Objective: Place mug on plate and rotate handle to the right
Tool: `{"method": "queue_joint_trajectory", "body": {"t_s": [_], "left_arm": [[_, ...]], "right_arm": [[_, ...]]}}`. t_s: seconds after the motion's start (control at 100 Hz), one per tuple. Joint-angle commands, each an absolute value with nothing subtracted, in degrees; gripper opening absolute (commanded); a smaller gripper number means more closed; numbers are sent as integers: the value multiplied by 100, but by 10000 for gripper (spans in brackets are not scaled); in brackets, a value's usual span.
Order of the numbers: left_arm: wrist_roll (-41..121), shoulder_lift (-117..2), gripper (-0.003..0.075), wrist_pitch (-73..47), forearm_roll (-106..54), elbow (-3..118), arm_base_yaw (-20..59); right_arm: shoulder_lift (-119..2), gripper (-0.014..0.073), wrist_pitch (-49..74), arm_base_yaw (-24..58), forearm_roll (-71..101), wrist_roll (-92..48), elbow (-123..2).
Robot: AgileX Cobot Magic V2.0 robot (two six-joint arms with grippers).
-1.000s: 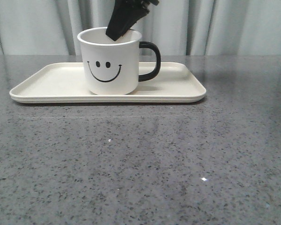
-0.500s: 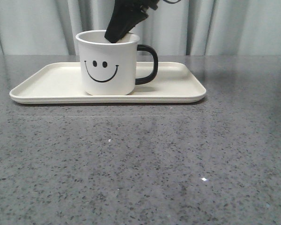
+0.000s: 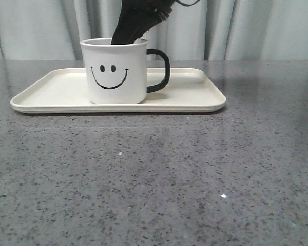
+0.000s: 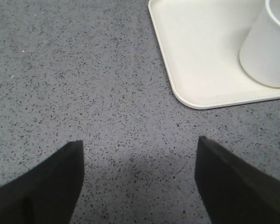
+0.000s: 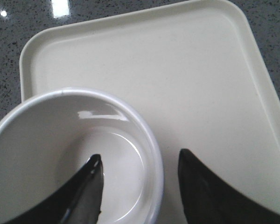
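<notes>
Moved: mug (image 3: 114, 70) has slid leftward on the plate (image 3: 195, 97); handle (image 3: 160, 70) points right.
Right hand (image 5: 140, 186): part-open, straddling the mug's wall, pinch unclear.
Left hand (image 4: 139, 179): wide open, empty, over the bench (image 3: 159, 179).
Key relation: mug directly under right hand, nearer arm.

**A staged test bench, not a kitchen**

The place looked like a robot lab set up for recording. A speckled grey stone-look bench (image 3: 154, 174) ran wide and bare to its near edge, and along its far edge hung plain pale curtains (image 3: 256, 31), drawn like a backdrop. No walls, cupboards or household fittings showed anywhere behind them.
</notes>
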State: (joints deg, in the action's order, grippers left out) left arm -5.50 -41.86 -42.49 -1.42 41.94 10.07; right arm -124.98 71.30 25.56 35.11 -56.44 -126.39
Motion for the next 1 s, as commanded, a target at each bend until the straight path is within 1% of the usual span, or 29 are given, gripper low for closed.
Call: {"method": "queue_joint_trajectory", "body": {"t_s": [0.0,0.26,0.56,0.68,0.76,0.99], "left_arm": [[-604,-4164,494,-3897,-135,4337,988],[-604,-4164,494,-3897,-135,4337,988],[-604,-4164,494,-3900,-135,4337,988],[-604,-4164,494,-3900,-135,4337,988],[-604,-4164,494,-3900,-135,4337,988],[-604,-4164,494,-3900,-135,4337,988]], "right_arm": [[-12021,409,7199,2502,3761,-5705,-12806],[-11564,409,6912,2235,3755,-5149,-12806],[-10415,409,6778,2105,3755,-4536,-12712],[-9741,409,6472,2105,3524,-4501,-12075],[-9191,409,6120,2105,3145,-4501,-11355],[-7636,409,4415,2093,2494,-4098,-9217]]}}
